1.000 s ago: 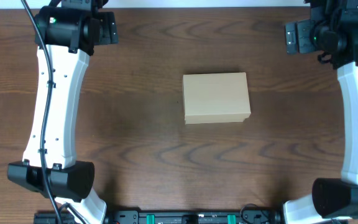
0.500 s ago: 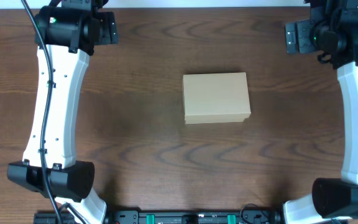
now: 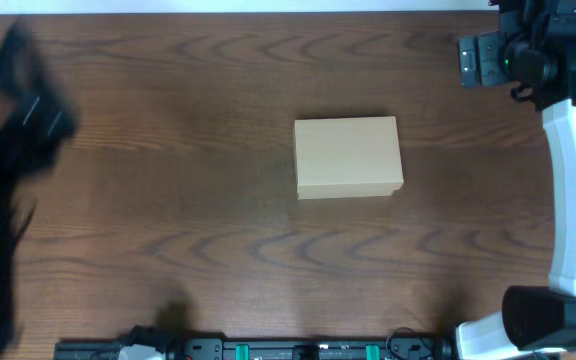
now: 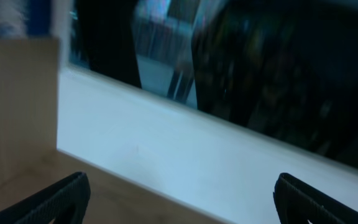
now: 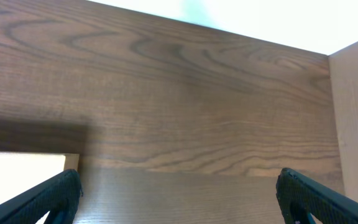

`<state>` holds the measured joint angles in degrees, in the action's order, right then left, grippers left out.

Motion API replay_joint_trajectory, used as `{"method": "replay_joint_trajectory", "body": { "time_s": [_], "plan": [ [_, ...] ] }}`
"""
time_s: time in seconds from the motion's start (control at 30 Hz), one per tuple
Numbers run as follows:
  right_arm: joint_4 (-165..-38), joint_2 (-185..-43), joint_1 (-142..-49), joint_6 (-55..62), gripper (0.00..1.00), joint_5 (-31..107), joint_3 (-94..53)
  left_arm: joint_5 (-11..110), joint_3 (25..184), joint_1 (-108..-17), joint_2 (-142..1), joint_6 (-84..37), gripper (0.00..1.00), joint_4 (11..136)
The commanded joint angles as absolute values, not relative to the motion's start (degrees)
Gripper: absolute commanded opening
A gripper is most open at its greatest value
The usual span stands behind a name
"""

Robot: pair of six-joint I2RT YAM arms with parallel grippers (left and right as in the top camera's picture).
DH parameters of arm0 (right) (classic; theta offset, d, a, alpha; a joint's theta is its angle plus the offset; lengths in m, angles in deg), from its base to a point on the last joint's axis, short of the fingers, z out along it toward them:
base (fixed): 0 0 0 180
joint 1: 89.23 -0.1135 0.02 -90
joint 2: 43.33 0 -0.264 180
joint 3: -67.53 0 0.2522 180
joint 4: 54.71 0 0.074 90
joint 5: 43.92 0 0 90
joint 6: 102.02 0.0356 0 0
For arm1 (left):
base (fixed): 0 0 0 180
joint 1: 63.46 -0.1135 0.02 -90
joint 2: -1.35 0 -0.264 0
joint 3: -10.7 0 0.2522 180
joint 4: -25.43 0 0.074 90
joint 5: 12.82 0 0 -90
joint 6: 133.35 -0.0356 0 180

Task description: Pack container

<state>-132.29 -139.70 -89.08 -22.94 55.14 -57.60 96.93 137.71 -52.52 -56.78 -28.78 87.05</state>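
The container [image 3: 348,157] is a plain tan cardboard box with its lid down, standing alone at the middle of the dark wooden table. My left arm [image 3: 13,150] is a dark motion blur at the far left edge, well away from the box. In the left wrist view the left gripper [image 4: 179,196] is open and empty, facing a white ledge and dark background. My right arm [image 3: 568,150] stands at the right edge. Its gripper [image 5: 179,190] is open and empty over bare wood at the far right corner. The box shows at the lower left of the right wrist view.
The table [image 3: 218,220] is dark wood grain. In the right wrist view a tan panel [image 5: 356,112] rises at the right edge and the box lies at the left. A black rail [image 3: 298,350] runs along the front edge.
My left arm has swung fast out of its upright pose at the top left and is now a blur at the left edge. The box and the right arm have not moved.
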Motion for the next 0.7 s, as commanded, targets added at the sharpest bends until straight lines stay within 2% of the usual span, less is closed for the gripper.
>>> {"method": "replay_joint_trajectory", "body": {
  "time_s": [0.0, 0.2, 0.4, 0.67],
  "plan": [
    [-132.35, -139.57, -88.93, -23.03, 0.99, 55.73, -58.30, 98.85, 130.72, -53.72, -48.93, -27.01, 0.95, 85.56],
    [-132.35, -139.57, -88.93, -23.03, 0.99, 55.71, -58.30, 100.64, 114.63, -56.96, -32.80, -25.11, 0.95, 84.33],
    [-132.37, -139.57, -88.93, -23.03, 0.99, 55.71, -58.30, 104.84, 89.87, -59.95, -18.51, -12.63, 0.95, 80.55],
    [-132.35, -139.57, -88.93, -23.03, 0.99, 55.71, -58.30, 104.73, 57.67, -64.63, -4.67, -4.28, 0.95, 52.99]
  ]
}}
